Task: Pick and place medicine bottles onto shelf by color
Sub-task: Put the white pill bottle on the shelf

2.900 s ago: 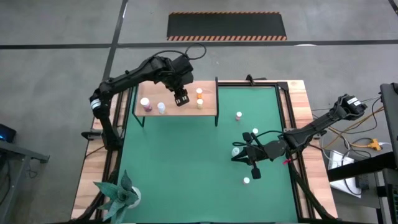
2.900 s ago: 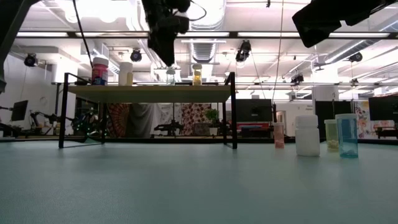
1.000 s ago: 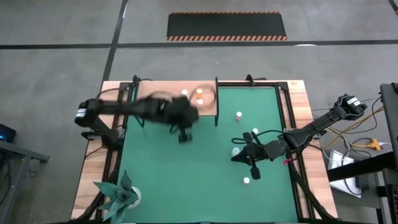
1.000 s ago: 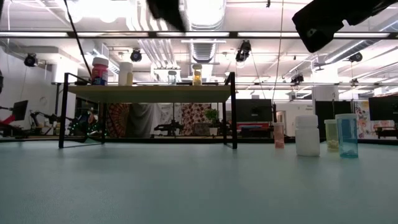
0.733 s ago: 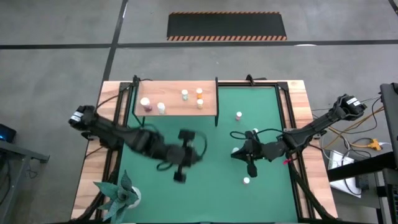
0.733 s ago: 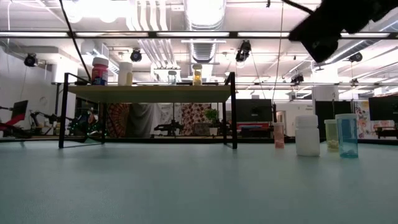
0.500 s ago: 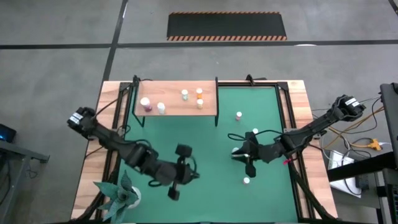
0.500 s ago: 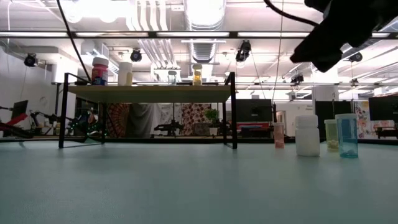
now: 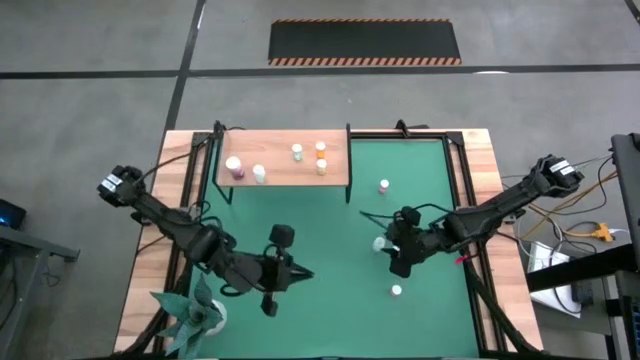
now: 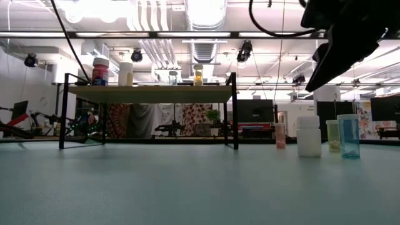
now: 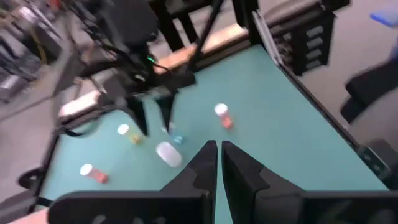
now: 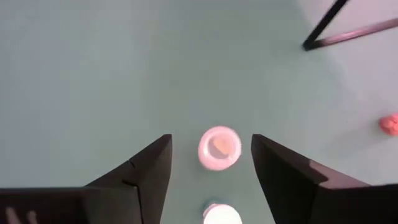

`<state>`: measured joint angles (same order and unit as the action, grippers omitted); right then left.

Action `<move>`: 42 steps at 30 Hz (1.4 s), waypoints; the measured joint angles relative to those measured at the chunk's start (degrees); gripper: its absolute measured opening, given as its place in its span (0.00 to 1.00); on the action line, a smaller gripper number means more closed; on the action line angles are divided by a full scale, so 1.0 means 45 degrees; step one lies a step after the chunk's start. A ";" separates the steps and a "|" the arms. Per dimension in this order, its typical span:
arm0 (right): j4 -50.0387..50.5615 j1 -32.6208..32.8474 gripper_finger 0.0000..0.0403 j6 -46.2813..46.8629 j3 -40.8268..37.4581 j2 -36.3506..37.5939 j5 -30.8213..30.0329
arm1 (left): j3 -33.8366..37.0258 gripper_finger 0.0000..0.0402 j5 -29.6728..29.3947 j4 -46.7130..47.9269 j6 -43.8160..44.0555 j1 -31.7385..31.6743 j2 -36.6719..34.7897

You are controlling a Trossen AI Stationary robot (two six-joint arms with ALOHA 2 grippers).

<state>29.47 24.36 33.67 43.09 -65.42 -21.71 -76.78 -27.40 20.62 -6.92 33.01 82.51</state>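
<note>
**Right claw open over a white-capped bottle; left claw still moving, shut**

The bottle in play stands upright on the green mat, seen cap-on from the right wrist cam, framed between the two spread fingers of the right claw. High view puts it at approx the white bottle just beside that claw. Nothing gripped yet.

Handling, as a guess: small plastic cylinder, light, rigid, smooth-sided, so it will tip or skid if nudged off-centre. Best hold is across the body below the cap, fingers square to it, gentle squeeze; cap is likely too slick and narrow. A second white cap sits very near, so clearance is tight on closing.

Other loose bottles: a pink one nearer the shelf, one more on the near side of the claw. Low view shows a white bottle and a pale blue one close together; body colour of the target is hard to tell from above.

The shelf already carries five bottles, incl a pink-bodied one and two orange.

Left claw moves over the mat's near-left part, fingers together w/ nothing between them, near the paper plant at the worktop corner.
</note>
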 joint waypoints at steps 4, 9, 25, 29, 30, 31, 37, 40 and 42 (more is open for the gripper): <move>0.0066 -0.0005 0.53 -0.0274 0.0116 -0.0805 0.0484 | 0.1343 0.02 -0.0043 -0.1963 -0.0358 0.0000 -0.0840; 0.0062 -0.0030 0.53 -0.0290 0.0118 -0.1768 0.0436 | 0.2925 0.02 -0.0038 -0.3909 -0.0935 0.0000 -0.1785; -0.1081 -0.0152 0.42 -0.0258 0.0142 -0.2854 -0.0548 | 0.5859 0.02 -0.0043 -0.7631 -0.2312 0.0000 -0.4495; -0.1119 -0.0257 0.42 -0.0086 0.0142 -0.3071 -0.0538 | 0.6402 0.02 -0.0044 -0.8158 -0.2267 0.0001 -0.4950; -0.1163 -0.0258 0.43 -0.0081 0.0142 -0.3146 -0.0544 | 0.6491 0.02 -0.0043 -0.8222 -0.2249 0.0000 -0.5001; -0.1196 -0.0288 0.44 -0.0088 0.0142 -0.3237 -0.0544 | 0.6572 0.02 -0.0043 -0.8267 -0.2243 0.0000 -0.5046; -0.1659 -0.0321 0.46 -0.0275 0.0137 -0.3867 -0.0538 | 0.7060 0.02 -0.0043 -0.8810 -0.2232 0.0000 -0.5199; -0.1787 -0.0316 0.44 -0.0281 0.0137 -0.3942 -0.0554 | 0.7112 0.02 -0.0042 -0.8800 -0.2234 0.0000 -0.5190; -0.1787 -0.0316 0.41 -0.0277 0.0137 -0.3907 -0.0564 | 0.7117 0.02 -0.0038 -0.8795 -0.2234 0.0000 -0.5190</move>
<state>21.43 22.94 32.42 43.70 -83.00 -24.25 -44.75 -27.57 -18.96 -16.97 33.01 59.16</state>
